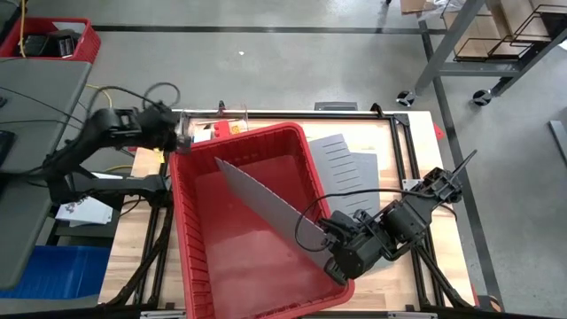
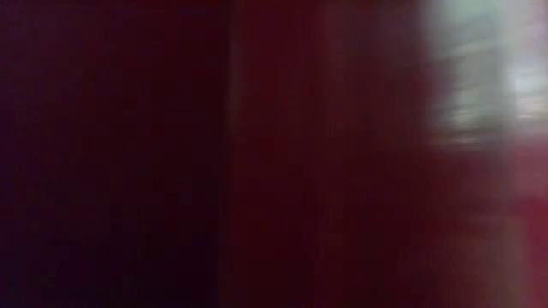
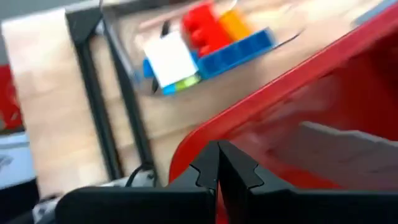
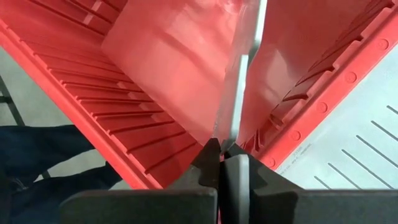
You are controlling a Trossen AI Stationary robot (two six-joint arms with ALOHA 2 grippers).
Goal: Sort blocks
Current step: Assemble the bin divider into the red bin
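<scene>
blocks [image 3: 211, 37] lie beside the red bin [image 1: 244, 151] (left end effector [image 3: 217, 163] is closed above its rim).

Both robot arms are black and made of chunky, blocky parts joined together. Thin black cables loop over the left arm [image 1: 115, 133] and curl beside the right arm [image 1: 399, 221]. The left arm has a shiny silver part near its tip. The left pincer [image 3: 217, 163] has two flat black fingers with small notched steps on their sides. The right pincer [image 4: 222, 160] looks the same, black and flat.
</scene>
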